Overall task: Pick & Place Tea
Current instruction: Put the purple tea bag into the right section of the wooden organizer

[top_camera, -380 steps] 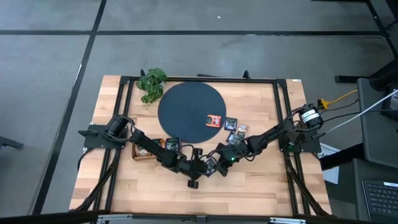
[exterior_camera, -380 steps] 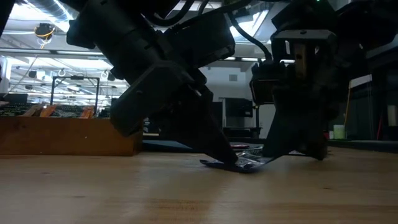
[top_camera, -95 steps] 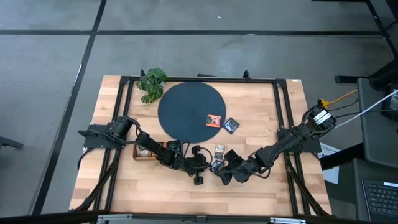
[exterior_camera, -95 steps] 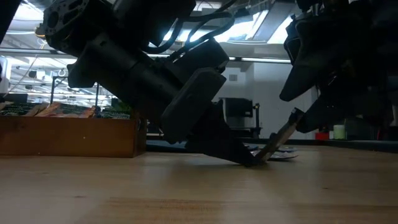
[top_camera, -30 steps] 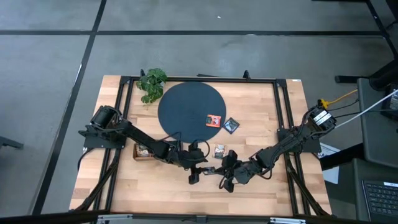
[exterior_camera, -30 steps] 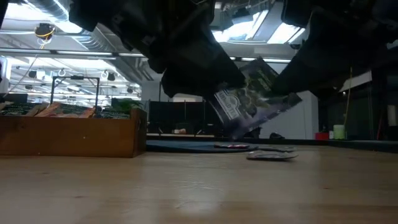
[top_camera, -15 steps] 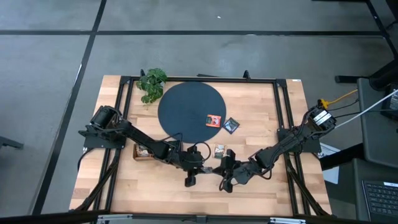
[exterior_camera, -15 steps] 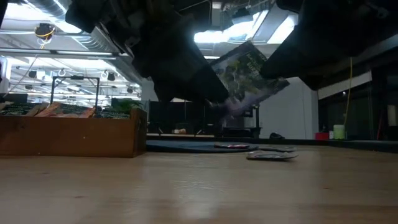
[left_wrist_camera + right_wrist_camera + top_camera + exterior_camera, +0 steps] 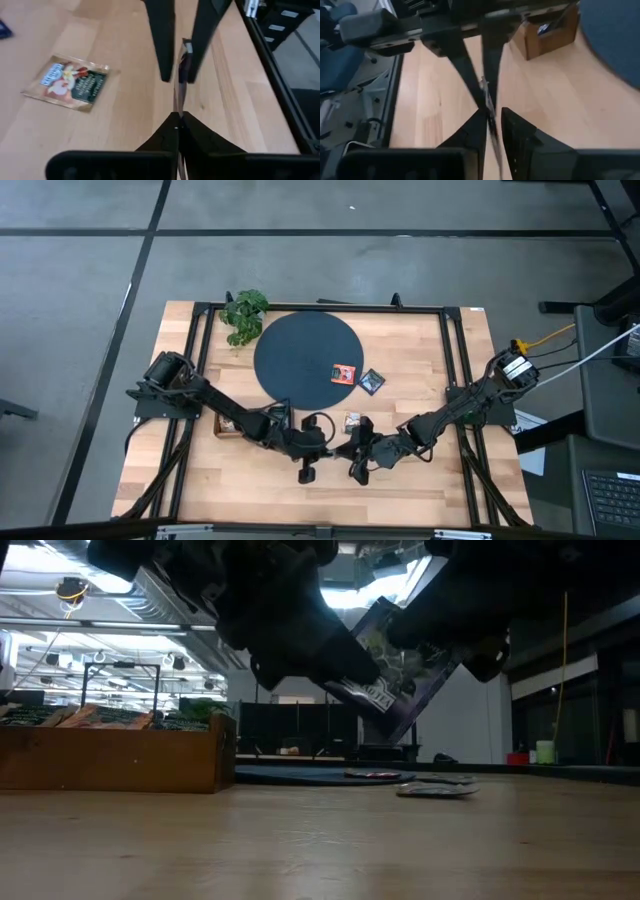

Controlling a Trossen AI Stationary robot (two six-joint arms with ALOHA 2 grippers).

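Note:
A purple tea sachet with a light label hangs tilted in the air between my two grippers, near the table's front middle. My left gripper is shut on it. My right gripper faces it from the table's right, its fingers a little apart on either side of the sachet's other end. Another sachet lies flat on the wood just beyond them. An orange-red sachet lies on the dark disc, and a dark sachet lies beside the disc's rim. My left gripper pinches the sachet's edge between its two fingers, coming slanting down from the table's left. The sachet shows edge-on in the wrist view and is lifted clear of the table, tilted. My right gripper's fingers stand around the sachet's opposite edge; whether they touch it I cannot tell.
A brown wooden compartment tray stands at the left behind my left arm. A leafy plant stands at the far left corner. Bare wood lies toward the near edge.
My left gripper has closed in on the raised sachet from the table's left and taken hold of it. The sachet has gone up a little and tipped. My right gripper has shifted slightly toward the table's left.

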